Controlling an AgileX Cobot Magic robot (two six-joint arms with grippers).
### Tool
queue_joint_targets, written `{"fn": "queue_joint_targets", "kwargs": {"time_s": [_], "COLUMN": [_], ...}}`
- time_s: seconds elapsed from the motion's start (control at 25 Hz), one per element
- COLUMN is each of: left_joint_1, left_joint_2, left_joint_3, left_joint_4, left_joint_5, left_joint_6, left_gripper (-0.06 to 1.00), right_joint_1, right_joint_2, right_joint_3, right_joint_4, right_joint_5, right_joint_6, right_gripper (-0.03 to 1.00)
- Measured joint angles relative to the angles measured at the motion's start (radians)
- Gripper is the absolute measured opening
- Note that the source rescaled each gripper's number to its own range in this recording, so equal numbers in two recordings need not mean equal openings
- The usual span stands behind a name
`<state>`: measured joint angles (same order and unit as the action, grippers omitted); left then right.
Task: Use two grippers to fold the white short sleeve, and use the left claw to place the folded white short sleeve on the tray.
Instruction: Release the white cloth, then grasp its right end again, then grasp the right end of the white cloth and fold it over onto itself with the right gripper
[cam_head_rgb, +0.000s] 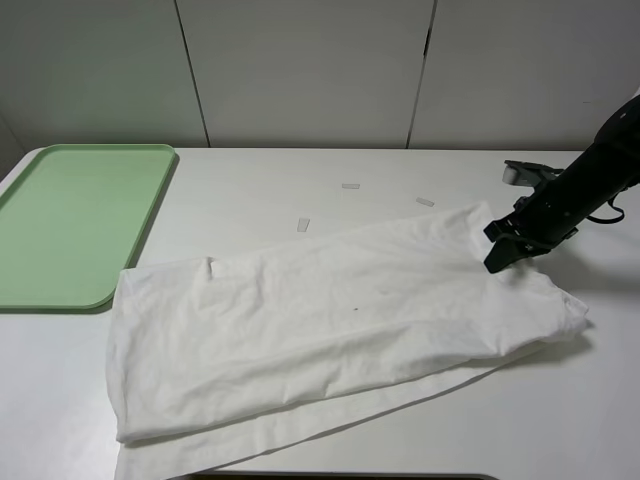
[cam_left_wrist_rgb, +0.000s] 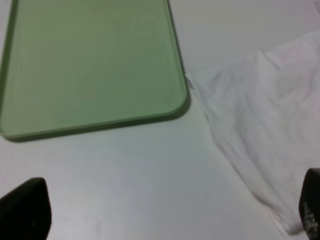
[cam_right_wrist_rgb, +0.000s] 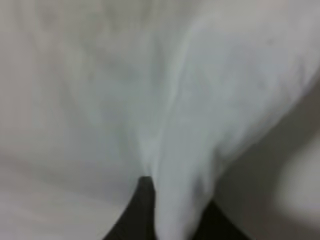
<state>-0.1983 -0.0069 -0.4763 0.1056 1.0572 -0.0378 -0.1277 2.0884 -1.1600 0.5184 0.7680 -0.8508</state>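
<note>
Your right tool (cam_head_rgb: 503, 255) touches the white short sleeve (cam_head_rgb: 330, 320) near the table's (cam_head_rgb: 260, 175) right edge; the tray (cam_head_rgb: 70, 225) occupies its far-left corner.

**Exterior high view:** Bright, even, diffuse light from above. No glare. Focus is sharp throughout. The white short sleeve (cam_head_rgb: 330, 320) casts a soft grey shadow on the table (cam_head_rgb: 250, 190) under its end nearest the right gripper (cam_head_rgb: 503, 255). A fainter shadow lies on the table just beyond that end.

**Left wrist view:** Dimmer and slightly soft. The tray (cam_left_wrist_rgb: 90, 65) throws a narrow dark shadow along its edge and corner toward the white short sleeve. The fingertips (cam_left_wrist_rgb: 25, 212) of the left gripper (cam_left_wrist_rgb: 165, 220) are dark, blurred shapes.

**Right wrist view:** Badly out of focus. White short sleeve fabric fills the frame, with grey shade beside its raised fold. The fingers (cam_right_wrist_rgb: 142, 210) are smeared black.
</note>
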Motion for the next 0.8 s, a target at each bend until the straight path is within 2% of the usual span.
{"fn": "queue_joint_targets", "kwargs": {"time_s": [0.04,0.08,0.32,0.36,0.44,0.52,0.64,0.8], "left_joint_1": [0.000,0.000,0.000,0.000,0.000,0.000,0.000,0.000], "left_joint_2": [0.000,0.000,0.000,0.000,0.000,0.000,0.000,0.000], "left_joint_3": [0.000,0.000,0.000,0.000,0.000,0.000,0.000,0.000], "left_joint_4": [0.000,0.000,0.003,0.003,0.003,0.003,0.003,0.003], "left_joint_5": [0.000,0.000,0.001,0.001,0.001,0.001,0.001,0.001], "left_joint_6": [0.000,0.000,0.000,0.000,0.000,0.000,0.000,0.000], "left_gripper": [1.00,1.00,1.00,1.00,1.00,1.00,1.00,1.00], "right_joint_1": [0.003,0.008,0.039,0.050,0.053,0.073,0.102,0.151], "right_joint_2": [0.002,0.002,-0.003,-0.016,-0.026,-0.079,-0.154,-0.231], "right_joint_3": [0.001,0.001,0.001,0.001,0.001,0.002,0.002,0.002], "right_joint_4": [0.000,-0.003,-0.088,-0.144,-0.184,-0.330,-0.431,-0.509], "right_joint_5": [-0.001,-0.006,-0.044,-0.050,-0.053,-0.069,-0.082,-0.092], "right_joint_6": [0.000,0.000,0.017,0.052,0.071,0.166,0.282,0.373], "right_gripper": [0.15,0.08,0.09,0.09,0.09,0.09,0.09,0.09]}}
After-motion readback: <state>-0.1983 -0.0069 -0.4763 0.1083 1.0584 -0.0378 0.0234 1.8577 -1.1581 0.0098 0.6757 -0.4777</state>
